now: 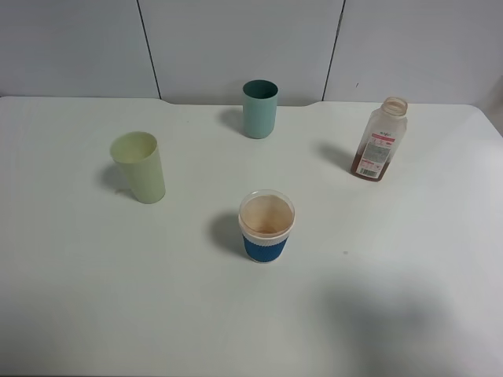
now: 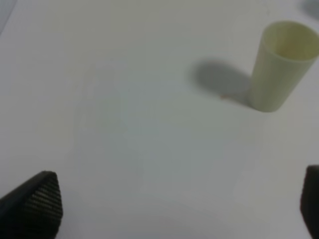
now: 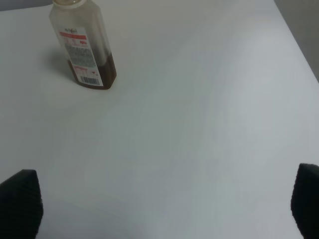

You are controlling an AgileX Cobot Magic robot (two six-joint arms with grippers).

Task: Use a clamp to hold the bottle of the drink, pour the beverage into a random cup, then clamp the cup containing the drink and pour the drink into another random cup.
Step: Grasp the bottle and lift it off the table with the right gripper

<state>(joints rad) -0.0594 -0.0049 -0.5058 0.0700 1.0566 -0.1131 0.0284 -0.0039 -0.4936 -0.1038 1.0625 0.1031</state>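
Since left end effector point(image 2: 172, 204) and right end effector point(image 3: 163, 204) gape empty, step likely pickup; next: right closes round upright bottle point(image 1: 379, 140).

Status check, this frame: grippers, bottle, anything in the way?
Left gripper open, empty. Right gripper open, empty. Bottle upright, uncapped, not gripped. Nothing blocking it in the right wrist view.

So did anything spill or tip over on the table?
Nothing spilled or tipped. The bottle, the blue-sleeved cup, the yellow-green tumbler and the teal tumbler all stand upright. Only a tiny orange speck lies beside the yellow-green tumbler.
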